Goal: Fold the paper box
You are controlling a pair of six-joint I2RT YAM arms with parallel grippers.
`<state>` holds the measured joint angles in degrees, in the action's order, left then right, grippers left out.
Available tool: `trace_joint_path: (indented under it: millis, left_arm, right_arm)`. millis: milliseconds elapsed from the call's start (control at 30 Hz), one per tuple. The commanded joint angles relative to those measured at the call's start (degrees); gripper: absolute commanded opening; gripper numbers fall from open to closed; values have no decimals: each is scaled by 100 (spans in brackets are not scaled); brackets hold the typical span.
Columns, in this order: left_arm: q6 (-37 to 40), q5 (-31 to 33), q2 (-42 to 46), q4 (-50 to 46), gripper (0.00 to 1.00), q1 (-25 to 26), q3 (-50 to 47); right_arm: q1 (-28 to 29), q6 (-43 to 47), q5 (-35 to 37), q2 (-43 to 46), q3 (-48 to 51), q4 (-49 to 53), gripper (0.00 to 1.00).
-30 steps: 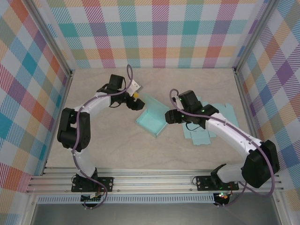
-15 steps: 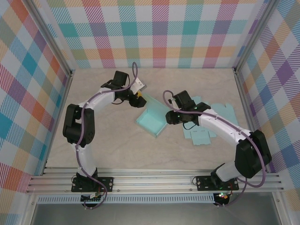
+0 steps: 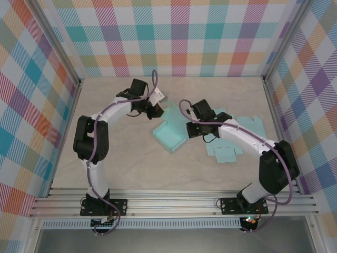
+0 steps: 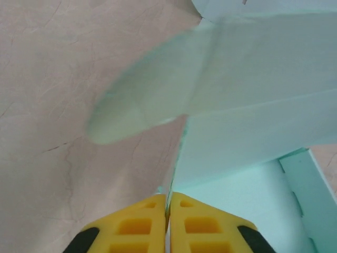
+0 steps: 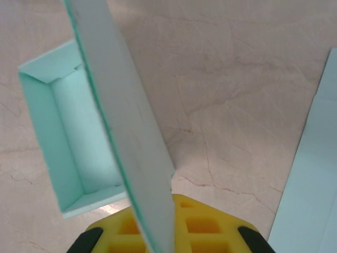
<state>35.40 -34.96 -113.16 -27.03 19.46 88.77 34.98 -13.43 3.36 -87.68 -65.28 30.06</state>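
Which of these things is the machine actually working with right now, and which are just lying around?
Part of the job:
- paper box, half folded
- left gripper, shut on one of the box's flaps
- right gripper, shut on a raised panel of the box

Just lying about:
- flat teal cut-outs, to the right of the box

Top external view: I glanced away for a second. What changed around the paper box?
The left claw slid right and shut on the far flap of the paper box. The right claw moved left and shut on its right wall. The flat teal cutouts beside it stayed put.
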Motion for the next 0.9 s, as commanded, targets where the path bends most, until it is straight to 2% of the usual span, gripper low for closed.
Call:
trace_joint_path:
  millis: [0,200,500,667,867]
  left_arm:
    - [-258,314,141,196,3,118,-61]
    - [-993,722,699,1381,3,239,-782]
    - [-2464,2289,1689,2756,0,457,-1966]
    - [-3182,2827,2047,3199,0,626,-2493]
    - [-4000,4056,2153,3387,0,1074,-2784]
  right_arm:
    - [35,44,329,-46,-233,20,4]
    - [53,77,989,-141,-399,-26,3]
    - [53,12,2026,-658,-844,-203,3]
    - [57,-52,2095,-1055,-1186,-545,3]
    - [57,-220,1793,-1520,-1659,-1076,3]
